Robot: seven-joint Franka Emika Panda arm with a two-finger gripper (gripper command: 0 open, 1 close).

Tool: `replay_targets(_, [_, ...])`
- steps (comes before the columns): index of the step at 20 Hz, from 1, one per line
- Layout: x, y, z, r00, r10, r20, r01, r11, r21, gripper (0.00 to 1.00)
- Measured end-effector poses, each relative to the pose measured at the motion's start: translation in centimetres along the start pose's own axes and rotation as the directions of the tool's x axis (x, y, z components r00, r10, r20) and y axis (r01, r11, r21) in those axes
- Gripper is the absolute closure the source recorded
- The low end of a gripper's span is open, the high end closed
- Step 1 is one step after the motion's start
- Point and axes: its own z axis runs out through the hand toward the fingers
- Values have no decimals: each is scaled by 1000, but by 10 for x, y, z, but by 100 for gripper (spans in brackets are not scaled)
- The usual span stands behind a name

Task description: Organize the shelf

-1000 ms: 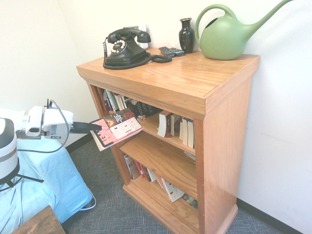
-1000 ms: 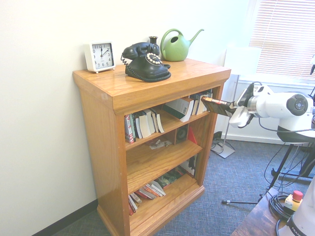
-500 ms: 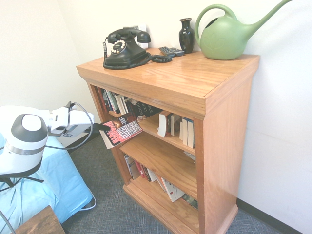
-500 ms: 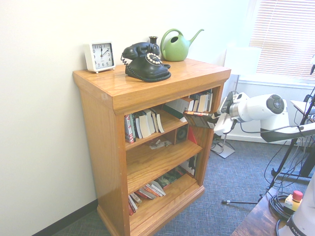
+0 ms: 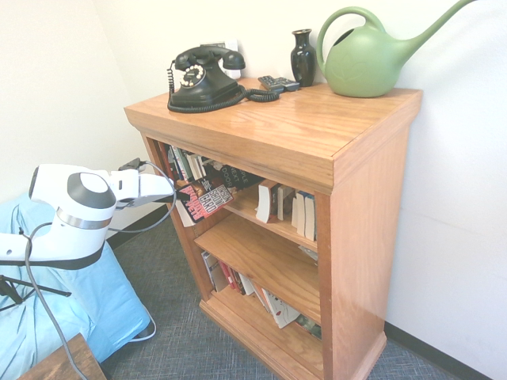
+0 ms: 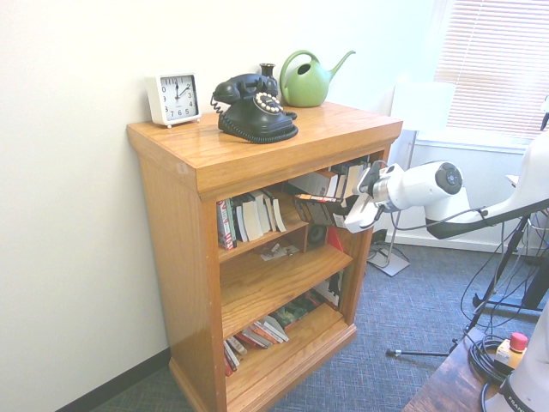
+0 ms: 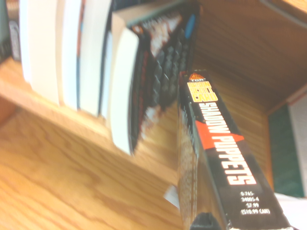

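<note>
1. Steering the paperback [image 5: 207, 199] in my closed hand [image 6: 367, 202] into the shelf [image 5: 366, 214]'s top tier, I may strike the leaning books [image 7: 125, 91], because the gap is narrow.
2. Held by one end, it could twist.

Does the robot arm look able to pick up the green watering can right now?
Probably not yet: its gripper is holding a paperback at the upper shelf tier, below the overhanging top where the watering can stands.
</note>
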Motion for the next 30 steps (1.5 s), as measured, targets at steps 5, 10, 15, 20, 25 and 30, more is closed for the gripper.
replay_targets(5, [10,-3,25,997,76,22,-77,996,52,100])
replay_targets(10, [22,3,53,990,132,43,-136,987,90,100])
replay_targets(15, [34,1,82,974,217,61,-223,967,121,100])
replay_targets(20, [31,7,116,958,272,91,-284,946,156,100])
replay_targets(25, [26,-7,138,956,275,103,-290,941,172,100])
replay_targets(30, [29,-15,145,961,260,94,-272,949,159,0])
